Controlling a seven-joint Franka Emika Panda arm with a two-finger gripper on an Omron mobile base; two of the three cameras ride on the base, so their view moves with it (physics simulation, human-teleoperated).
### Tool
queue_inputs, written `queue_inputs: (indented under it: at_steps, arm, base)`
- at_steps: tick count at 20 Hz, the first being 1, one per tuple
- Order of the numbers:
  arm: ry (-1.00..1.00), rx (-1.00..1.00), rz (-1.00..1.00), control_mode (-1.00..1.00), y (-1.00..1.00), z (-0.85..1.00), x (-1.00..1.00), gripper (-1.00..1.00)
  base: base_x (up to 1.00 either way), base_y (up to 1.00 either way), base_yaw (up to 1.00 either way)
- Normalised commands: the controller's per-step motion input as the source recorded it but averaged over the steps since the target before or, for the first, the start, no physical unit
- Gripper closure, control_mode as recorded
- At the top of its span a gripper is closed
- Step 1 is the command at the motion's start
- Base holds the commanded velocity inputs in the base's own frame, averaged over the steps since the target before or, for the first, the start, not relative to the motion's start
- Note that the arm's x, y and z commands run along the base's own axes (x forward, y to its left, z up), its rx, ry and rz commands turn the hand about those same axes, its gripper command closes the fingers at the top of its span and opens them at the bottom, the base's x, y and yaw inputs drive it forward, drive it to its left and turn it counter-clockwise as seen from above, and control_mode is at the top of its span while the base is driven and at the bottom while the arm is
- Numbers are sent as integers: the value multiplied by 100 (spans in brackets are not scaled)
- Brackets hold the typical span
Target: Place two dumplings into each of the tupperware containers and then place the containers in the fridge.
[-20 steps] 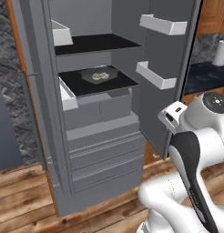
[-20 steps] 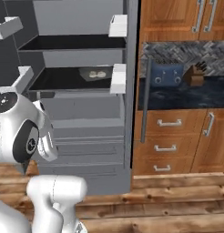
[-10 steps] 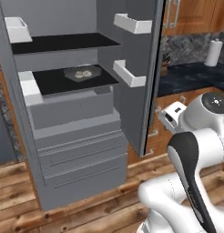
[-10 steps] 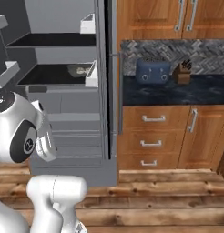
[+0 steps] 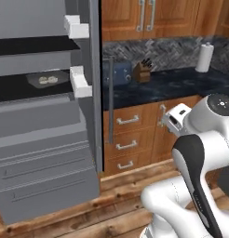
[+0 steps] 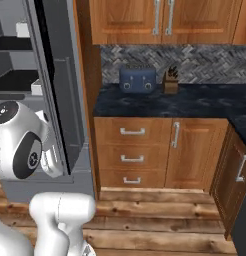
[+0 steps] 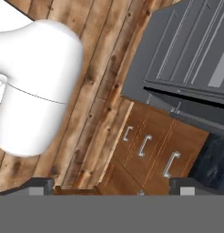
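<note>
The fridge (image 5: 46, 139) stands open at the left of the left base view. On its dark middle shelf rests one tupperware container (image 5: 33, 80) with two dumplings (image 5: 47, 79) inside. The open fridge door (image 6: 57, 75) fills the left of the right base view. In the hand view my gripper (image 7: 113, 186) is open, its two dark fingertips (image 7: 38, 185) far apart with nothing between them. It points down at the wooden floor beside the fridge's lower drawers (image 7: 191, 54), well away from the container.
To the right of the fridge, a dark counter (image 5: 181, 83) carries a blue toaster (image 6: 137, 80), a knife block (image 6: 171, 82) and a paper towel roll (image 5: 205, 56). Wooden drawers (image 6: 132, 157) and cupboards sit below and above it. White door bins (image 5: 81, 83) jut from the fridge door.
The whole picture has slid left in both base views, so the base has moved rightward. The fridge now sits at the edge and the counter is in front. The gripper stays open.
</note>
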Motion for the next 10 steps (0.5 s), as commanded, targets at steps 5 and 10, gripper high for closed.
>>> queue_inputs:
  at_steps: [5,10]
  arm:
    - [0,0,0,100,0,0,0,-100]
    - [0,0,0,100,0,0,0,-100]
  base:
    - [0,-100,15]
    - [0,-100,17]
